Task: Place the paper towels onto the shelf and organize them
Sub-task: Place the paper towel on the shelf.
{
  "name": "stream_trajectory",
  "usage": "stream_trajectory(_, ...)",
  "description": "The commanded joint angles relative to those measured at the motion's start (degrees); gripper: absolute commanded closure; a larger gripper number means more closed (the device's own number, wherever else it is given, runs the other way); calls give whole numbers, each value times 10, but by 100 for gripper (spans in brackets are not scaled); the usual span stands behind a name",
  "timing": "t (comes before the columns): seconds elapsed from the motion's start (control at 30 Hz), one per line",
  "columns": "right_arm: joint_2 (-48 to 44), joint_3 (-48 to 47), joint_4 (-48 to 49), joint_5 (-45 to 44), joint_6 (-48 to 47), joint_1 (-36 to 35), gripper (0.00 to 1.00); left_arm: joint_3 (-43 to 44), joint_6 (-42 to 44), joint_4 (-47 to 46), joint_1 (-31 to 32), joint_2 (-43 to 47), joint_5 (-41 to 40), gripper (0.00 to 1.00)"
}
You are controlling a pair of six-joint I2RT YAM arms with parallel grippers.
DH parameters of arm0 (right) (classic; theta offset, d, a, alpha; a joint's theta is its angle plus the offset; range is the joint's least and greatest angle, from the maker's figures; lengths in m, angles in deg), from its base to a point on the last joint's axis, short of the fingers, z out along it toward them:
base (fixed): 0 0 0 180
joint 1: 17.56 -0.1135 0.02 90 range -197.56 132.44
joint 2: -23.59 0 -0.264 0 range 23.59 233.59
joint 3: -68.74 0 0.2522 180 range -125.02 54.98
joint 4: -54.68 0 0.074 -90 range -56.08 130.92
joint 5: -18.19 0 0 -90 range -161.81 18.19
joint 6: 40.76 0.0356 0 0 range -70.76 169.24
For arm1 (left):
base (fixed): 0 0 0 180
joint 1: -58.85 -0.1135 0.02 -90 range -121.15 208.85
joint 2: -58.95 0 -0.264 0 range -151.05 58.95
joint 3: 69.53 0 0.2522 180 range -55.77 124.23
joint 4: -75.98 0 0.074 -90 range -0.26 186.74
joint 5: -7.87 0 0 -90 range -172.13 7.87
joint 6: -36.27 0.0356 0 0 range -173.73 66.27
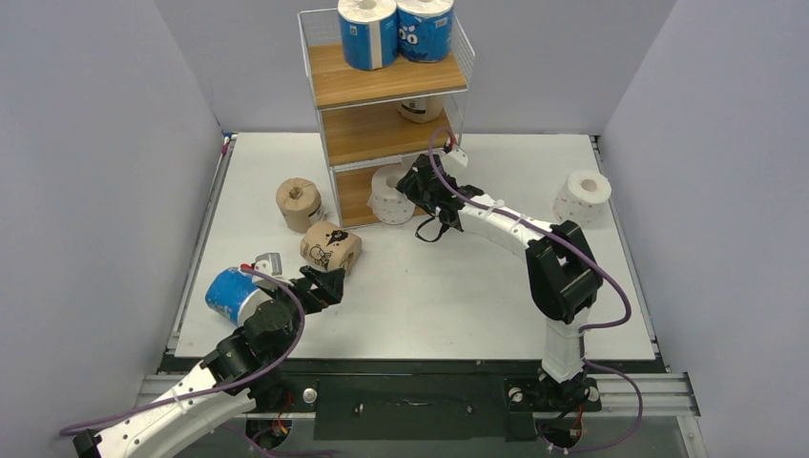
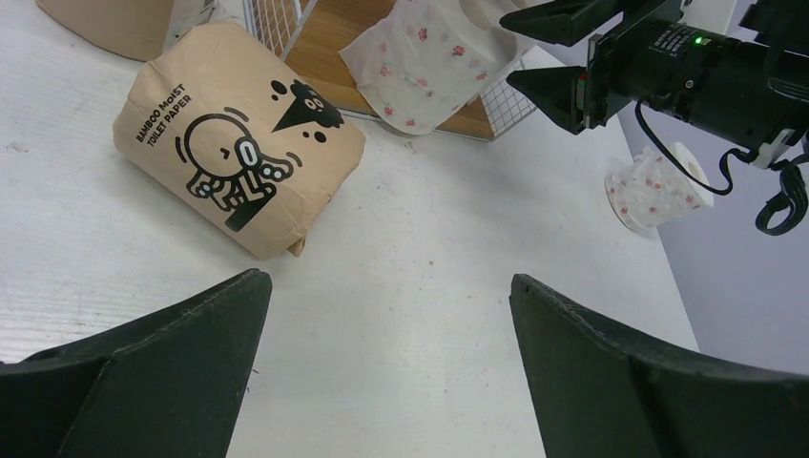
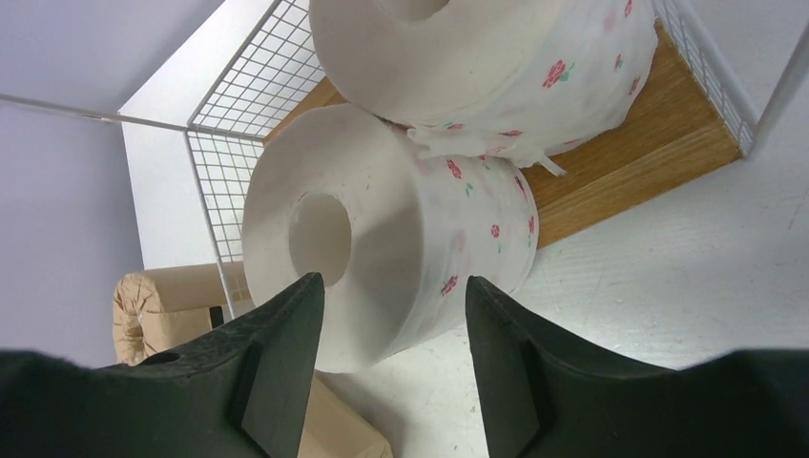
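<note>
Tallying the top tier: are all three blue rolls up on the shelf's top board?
No: only two blue rolls stand on the top board; the third blue roll lies on the table.

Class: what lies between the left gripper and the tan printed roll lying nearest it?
Only bare white table. The left wrist view shows the open left gripper stopped short of the tan printed roll, with nothing between them.

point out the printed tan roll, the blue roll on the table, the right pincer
printed tan roll (image 2: 238, 153), left wrist view, printed side
blue roll on the table (image 1: 224, 291), top external view, wrap
right pincer (image 3: 391, 286), right wrist view, between fingertips
</note>
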Motion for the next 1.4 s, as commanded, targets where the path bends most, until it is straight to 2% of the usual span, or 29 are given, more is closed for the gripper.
stream_trajectory(0.0, -20, 18, 14, 17, -4, 0, 47, 5, -1, -3, -3, 1, 2, 3)
stream_trajectory(0.27, -97, 81, 37, 11, -48, 0, 47, 7, 0, -3, -3, 3, 1, 3)
stream_trajectory(0.4, -130, 139, 94, 11, -77, 1, 52, 6, -1, -2, -2, 4, 1, 3)
stream_trajectory(0.67, -119, 218, 187, 37, -64, 4, 87, 13, -1, 15, -3, 11, -4, 3)
stream_trajectory(0.73, -100, 218, 195, 51, -64, 2, 92, 11, -2, 19, -2, 15, -4, 3)
stream_trajectory(1.0, -57, 201, 233, 69, -53, -3, 100, 9, -6, 25, -3, 20, -5, 3)
stream_trajectory(1.37, -3, 164, 251, 83, -22, -5, 100, 12, -4, 43, -3, 35, -10, 3)
